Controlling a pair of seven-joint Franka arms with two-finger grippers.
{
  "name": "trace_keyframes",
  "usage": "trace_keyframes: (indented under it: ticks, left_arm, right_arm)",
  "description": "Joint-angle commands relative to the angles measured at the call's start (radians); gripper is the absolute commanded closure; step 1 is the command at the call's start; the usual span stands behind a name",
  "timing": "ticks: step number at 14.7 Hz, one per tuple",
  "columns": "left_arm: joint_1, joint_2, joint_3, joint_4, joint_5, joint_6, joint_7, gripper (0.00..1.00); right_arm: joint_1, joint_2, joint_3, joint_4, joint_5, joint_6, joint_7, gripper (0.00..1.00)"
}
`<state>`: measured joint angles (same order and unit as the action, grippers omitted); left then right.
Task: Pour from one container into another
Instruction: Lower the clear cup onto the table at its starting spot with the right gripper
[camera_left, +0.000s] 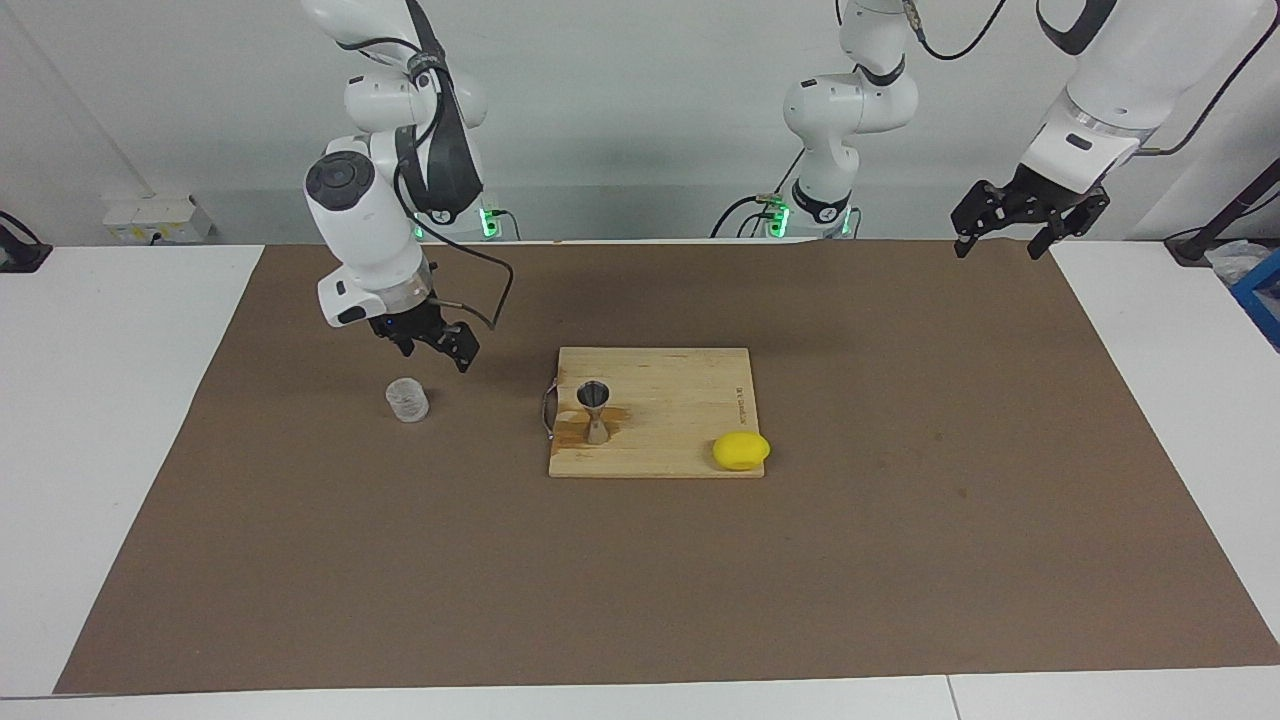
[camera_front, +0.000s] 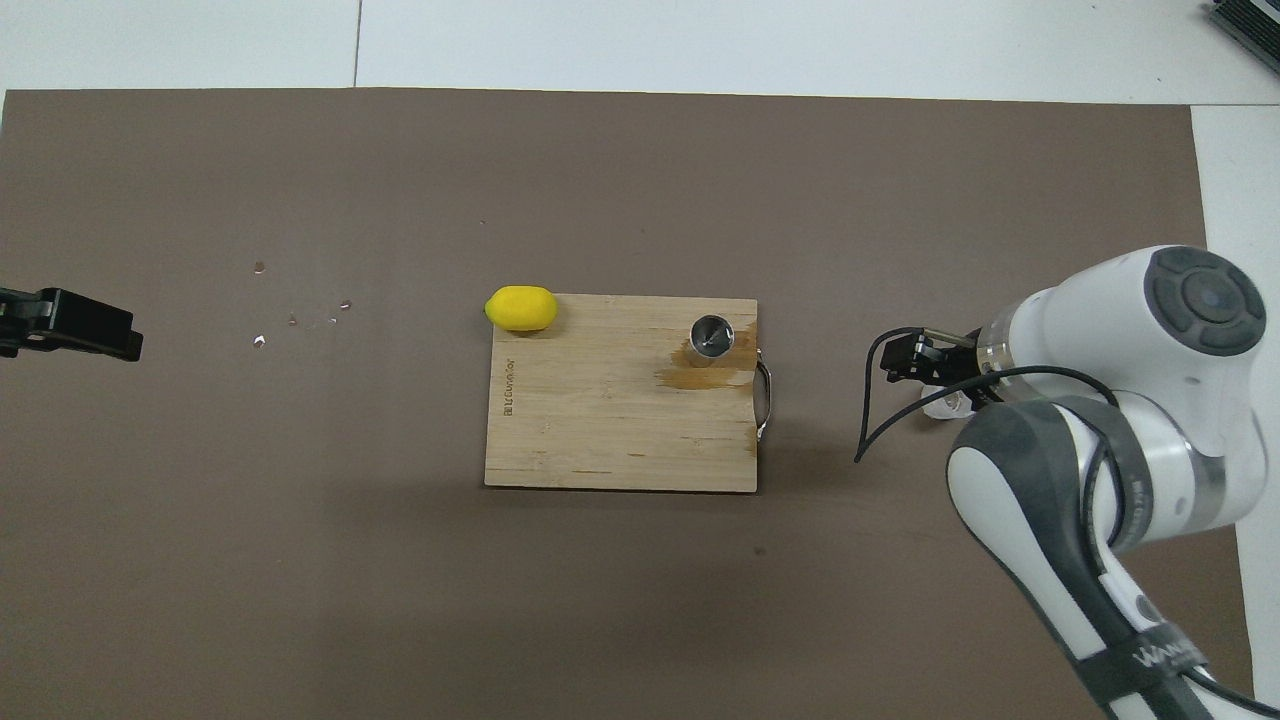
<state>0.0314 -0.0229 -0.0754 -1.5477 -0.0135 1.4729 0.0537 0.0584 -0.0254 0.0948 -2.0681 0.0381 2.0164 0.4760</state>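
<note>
A: Where does the glass cup (camera_left: 407, 400) stand?

B: Upright on the brown mat (camera_left: 640, 560) that covers the worktop (camera_left: 100, 420), well apart from the cutting board (camera_left: 670, 400), toward the right arm's end. It is clear with textured sides; whether anything is in it cannot be told.

A: And the jigger (camera_left: 596, 411)?

B: It stands upright on the cutting board, near the end with the metal handle (camera_left: 546, 410), which is the end closest to the glass cup. From overhead its upper cone (camera_front: 712, 336) looks shiny inside; whether it holds liquid cannot be told. A dark wet-looking stain (camera_front: 712, 375) spreads on the wood around its foot.

A: What about the right gripper (camera_left: 436, 342)?

B: It hangs in the air above the mat, between the glass cup and the cutting board and a little closer to the cup. Its jaws are spread and it grasps nothing; it is clear of the cup.

A: And the left gripper (camera_left: 1030, 218)?

B: That arm waits, raised over the mat's edge at the left arm's end, well apart from the cutting board, jaws spread and nothing in them.

A: Anything else by the cutting board?

B: A lemon (camera_left: 741, 450) lies at the board's corner away from the handle, partly on the wood.
</note>
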Motion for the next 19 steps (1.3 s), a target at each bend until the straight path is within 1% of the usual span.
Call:
trace_keyframes:
  ticks: [1, 4, 8, 13, 19]
  left_arm:
    - [-0.002, -0.025, 0.005, -0.022, 0.003, -0.008, 0.002, 0.0]
    - [-0.002, -0.025, 0.005, -0.022, 0.003, -0.008, 0.002, 0.0]
    - [-0.002, -0.025, 0.005, -0.022, 0.003, -0.008, 0.002, 0.0]
    - [-0.002, -0.025, 0.005, -0.022, 0.003, -0.008, 0.002, 0.0]
    - [-0.002, -0.025, 0.005, -0.025, 0.003, -0.008, 0.002, 0.0]
  right_arm:
    - [-0.015, -0.01, -0.003, 0.155, -0.018, -0.161, -0.059, 0.01]
    - [-0.023, 0.001, -0.004, 0.325, -0.02, -0.313, -0.091, 0.01]
    - [-0.038, 0.004, -0.012, 0.423, -0.032, -0.409, -0.164, 0.01]
    - [-0.043, 0.007, -0.01, 0.428, -0.041, -0.418, -0.26, 0.01]
    - [-0.057, -0.005, -0.012, 0.414, -0.04, -0.462, -0.272, 0.01]
